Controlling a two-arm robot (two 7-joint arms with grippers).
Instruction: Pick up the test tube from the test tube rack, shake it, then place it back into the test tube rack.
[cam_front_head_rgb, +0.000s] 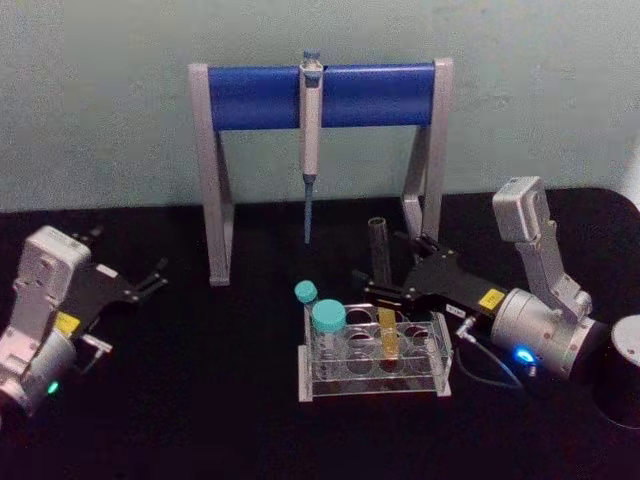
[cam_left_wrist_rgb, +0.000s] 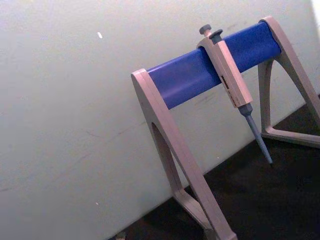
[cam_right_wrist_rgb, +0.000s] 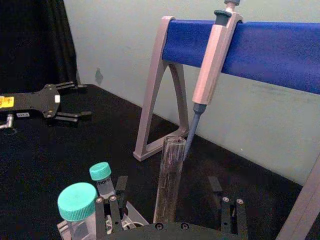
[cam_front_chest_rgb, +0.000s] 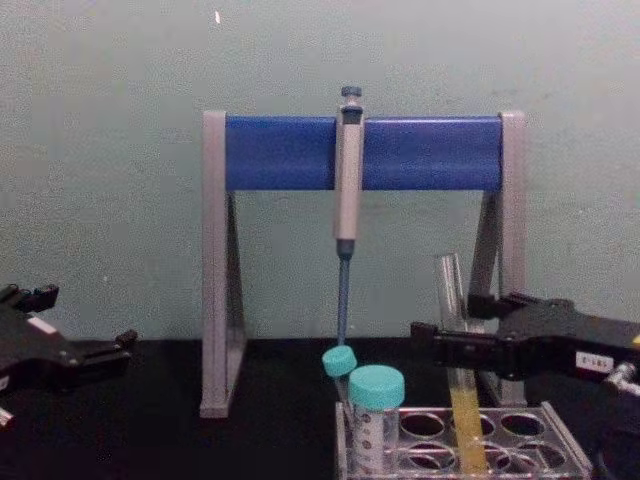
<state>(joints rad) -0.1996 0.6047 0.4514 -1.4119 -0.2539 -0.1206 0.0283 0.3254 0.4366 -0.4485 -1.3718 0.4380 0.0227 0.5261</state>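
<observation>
The right gripper (cam_front_head_rgb: 385, 268) stands open around the tube (cam_front_head_rgb: 379, 240), which sits in the rack (cam_front_head_rgb: 372, 388). The left gripper (cam_front_head_rgb: 152, 280) rests open, well apart at the left.

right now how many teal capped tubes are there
2. A wide-capped tube stands at the rack's left end; a smaller tube sits just behind it. None seems hidden.
</observation>
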